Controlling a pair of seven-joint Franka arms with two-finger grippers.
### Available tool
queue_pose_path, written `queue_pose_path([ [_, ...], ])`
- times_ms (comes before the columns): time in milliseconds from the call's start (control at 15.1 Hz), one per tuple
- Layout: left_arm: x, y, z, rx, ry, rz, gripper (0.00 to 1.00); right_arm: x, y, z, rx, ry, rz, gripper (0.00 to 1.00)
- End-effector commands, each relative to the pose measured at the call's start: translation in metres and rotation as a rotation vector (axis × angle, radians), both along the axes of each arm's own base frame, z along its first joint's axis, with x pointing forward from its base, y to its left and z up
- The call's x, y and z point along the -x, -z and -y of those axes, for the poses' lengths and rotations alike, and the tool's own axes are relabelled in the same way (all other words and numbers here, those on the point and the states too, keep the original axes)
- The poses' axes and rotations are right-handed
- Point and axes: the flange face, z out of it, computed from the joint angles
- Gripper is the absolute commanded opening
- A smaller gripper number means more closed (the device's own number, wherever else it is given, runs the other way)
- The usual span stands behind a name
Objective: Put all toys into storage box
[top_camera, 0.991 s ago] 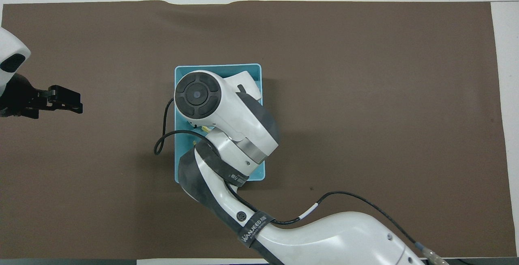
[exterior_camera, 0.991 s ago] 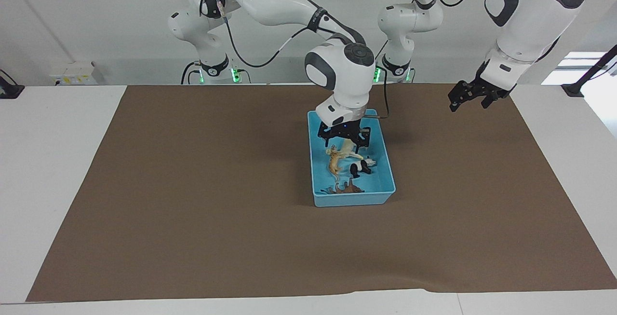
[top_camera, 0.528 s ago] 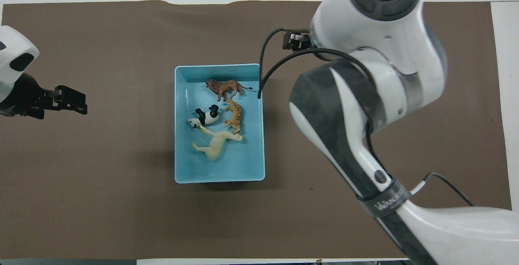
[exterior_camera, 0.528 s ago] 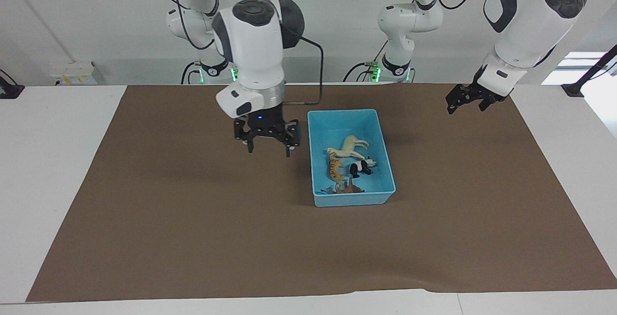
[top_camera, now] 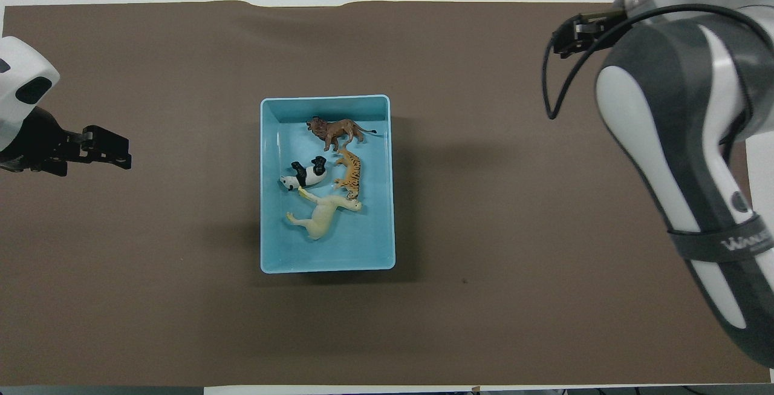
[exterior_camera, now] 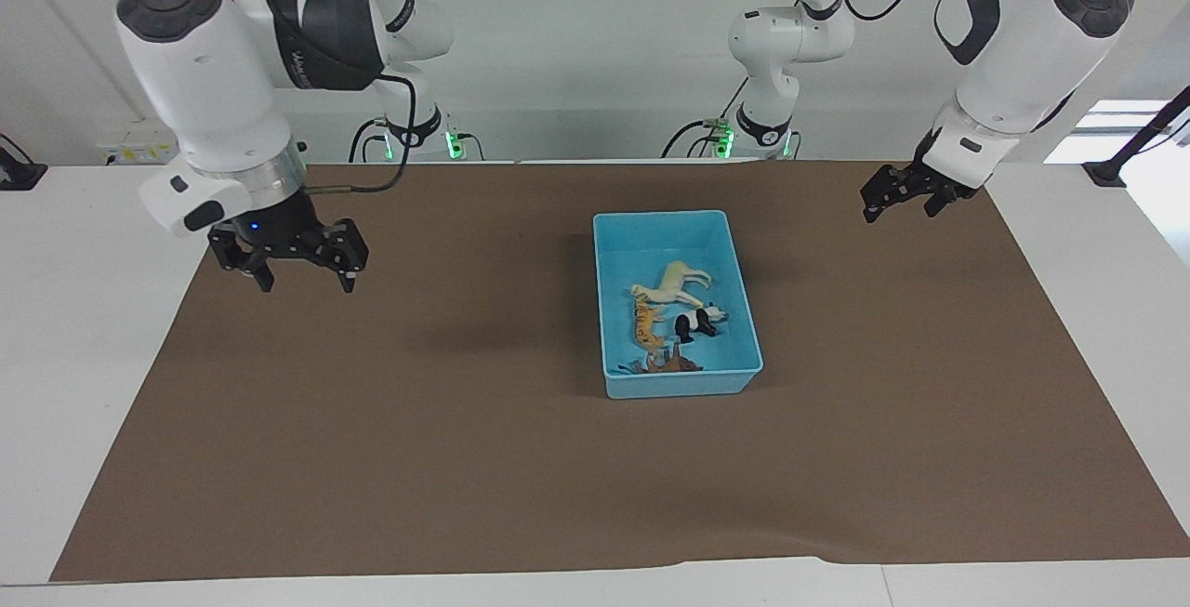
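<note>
**All four toys lying in the blue box**

Looking like a finished job. Sitting inside the blue box (top_camera: 269,201): the lion (top_camera: 334,130), the panda (top_camera: 305,175), the tiger (top_camera: 351,178) and the pale long-necked animal (top_camera: 323,216). Lying farthest from the robots, the lion, close to the box wall. Resting in the middle, side by side, the panda and the tiger. Lying nearest to the robots, the pale animal, with its head touching the tiger or just beside it.

Sitting near the middle of the brown mat (exterior_camera: 418,458), the box. Showing no toy anywhere on the mat outside the box.

Hanging over the mat edge at the right arm's end of the table, the right gripper (exterior_camera: 299,277). Standing wide apart, its fingers, with nothing between them. Hanging over the mat at the left arm's end, well apart from the box, the left gripper (exterior_camera: 900,205). Spreading wide too, and carrying nothing.

Judging from all this: nothing left to pick up. Maybe only parking both arms out of the way.
</note>
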Motion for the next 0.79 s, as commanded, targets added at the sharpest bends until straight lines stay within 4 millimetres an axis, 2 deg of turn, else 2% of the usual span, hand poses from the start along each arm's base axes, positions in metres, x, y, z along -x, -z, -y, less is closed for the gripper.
queue_pose_path([
  [0, -0.004, -0.004, 0.000, 0.002, 0.015, 0.013, 1.00, 0.044, -0.030, 0.033, -0.015, 0.029, -0.049, 1.00],
  [132, -0.004, -0.004, -0.004, 0.001, 0.012, 0.015, 1.00, 0.069, -0.038, 0.054, -0.024, 0.032, -0.057, 1.00],
  [198, -0.005, -0.006, -0.003, 0.004, 0.017, 0.027, 1.00, 0.083, -0.039, 0.056, -0.025, 0.032, -0.054, 1.00],
  [462, -0.009, -0.007, 0.000, 0.007, 0.035, 0.041, 1.00, 0.123, -0.033, 0.080, -0.035, 0.078, -0.046, 1.00],
  [528, -0.006, -0.005, -0.001, 0.006, 0.032, 0.029, 1.00, 0.128, -0.029, 0.082, -0.044, 0.086, -0.054, 1.00],
  [726, -0.006, -0.006, -0.003, 0.006, 0.028, 0.033, 1.00, 0.119, -0.033, 0.084, -0.120, 0.108, 0.019, 1.00],
])
